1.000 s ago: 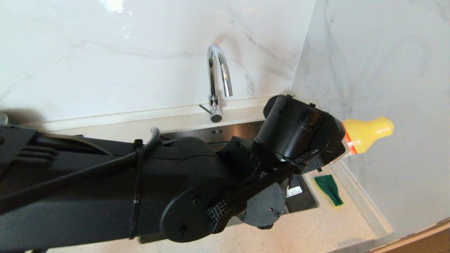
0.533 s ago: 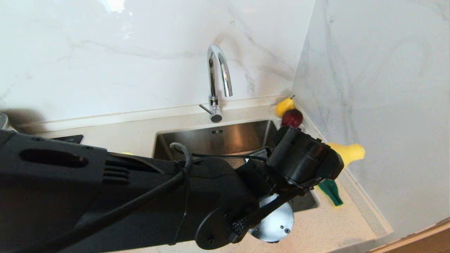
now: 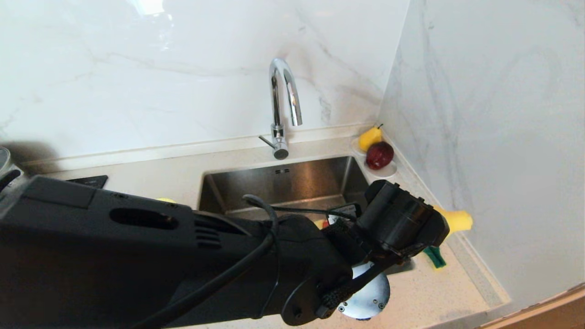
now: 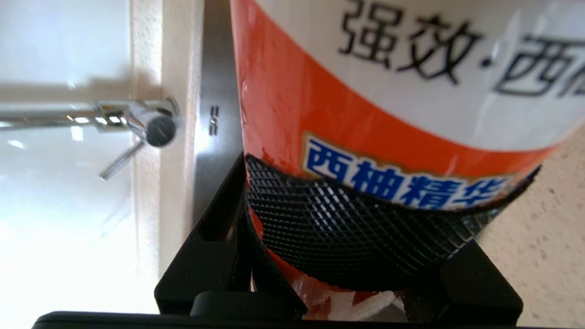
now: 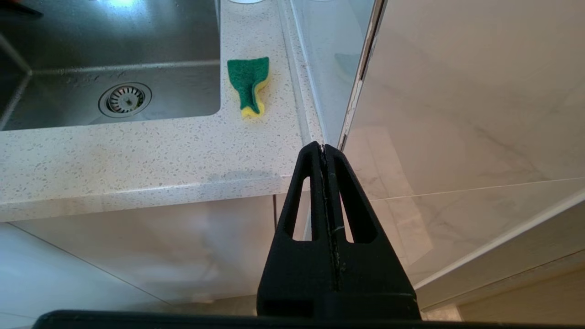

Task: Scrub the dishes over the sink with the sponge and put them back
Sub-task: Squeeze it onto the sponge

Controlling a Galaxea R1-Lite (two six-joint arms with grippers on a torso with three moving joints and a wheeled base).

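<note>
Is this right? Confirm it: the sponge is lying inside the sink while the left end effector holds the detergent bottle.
Wrong in one respect: the sponge lies on the counter beside the sink, as the right wrist view shows. The left end effector does hold the detergent bottle.

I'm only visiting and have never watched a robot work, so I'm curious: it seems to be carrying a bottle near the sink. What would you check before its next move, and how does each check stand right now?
1. Left hand gripping the orange-and-white detergent bottle with yellow cap: ok, mesh pads wrap it.
2. Bottle's cap closed: cannot tell.
3. Green-and-yellow sponge reachable: ok, lying on the speckled countertop beside the steel sink.
4. Sink free of clutter: cannot tell, the arm hides part.
5. Bowls to wash located: cannot tell.
6. Right hand out of the way: ok, shut below the counter edge.
</note>
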